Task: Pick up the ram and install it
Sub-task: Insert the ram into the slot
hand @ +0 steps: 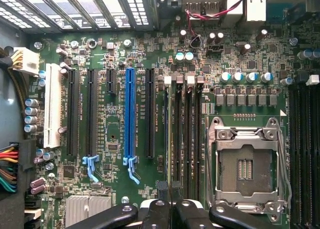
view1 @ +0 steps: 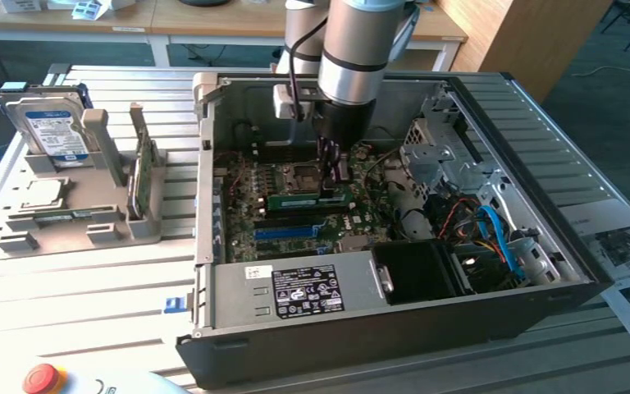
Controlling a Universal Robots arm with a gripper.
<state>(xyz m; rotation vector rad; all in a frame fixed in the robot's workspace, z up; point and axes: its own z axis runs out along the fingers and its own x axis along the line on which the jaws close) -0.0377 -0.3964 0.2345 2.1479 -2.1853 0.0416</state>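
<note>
We see the gripper [view1: 331, 176] deep in the open computer case [view1: 403, 328], clenched on the thin green ram [view1: 293, 198], which stands low over the board. The wrist view shows its edge at the long black slots [hand: 187, 139], beside a blue slot [hand: 129, 114]. The exterior view shows a hard drive [view1: 52, 123] on the bench [view1: 75, 279].

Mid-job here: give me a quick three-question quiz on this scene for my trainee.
1. True or false: the pincer is inside the computer case.
2. The hard drive stands: A in the case; B in the grey holder outside it; C under the pincer.
3. Fill in: the long slot between black ones on the motherboard is ___.
Key: 1 true; 2 B; 3 blue.
</note>
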